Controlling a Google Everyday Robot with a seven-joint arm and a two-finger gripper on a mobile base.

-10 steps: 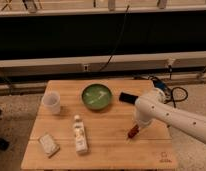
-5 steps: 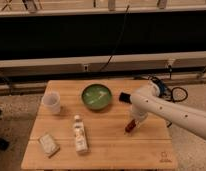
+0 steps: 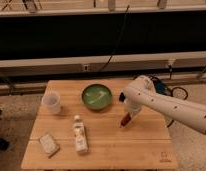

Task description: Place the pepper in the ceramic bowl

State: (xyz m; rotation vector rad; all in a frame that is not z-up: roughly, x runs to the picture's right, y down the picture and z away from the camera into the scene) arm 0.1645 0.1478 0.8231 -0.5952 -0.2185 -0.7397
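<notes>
Dark-red pepper [image 3: 125, 120] hangs tilted at tip of claw [image 3: 127, 115], pinched betw. its fingers, near ceramic bowl [image 3: 96, 96], to its front-right, not in it. Can't tell if it touches worktop [image 3: 121, 152]. White arm [image 3: 166, 105] enters from right. Cup [image 3: 51, 102] left of bowl; bottle [image 3: 79, 135] & packet [image 3: 48, 144] lie front-left.

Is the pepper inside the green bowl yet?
Out. The small dark red pepper sits in the gripper, right of the round green ceramic bowl, over the wooden table.

Gripper [image 3: 128, 112] at pepper [image 3: 125, 120], mostly behind arm [image 3: 166, 104]
</notes>
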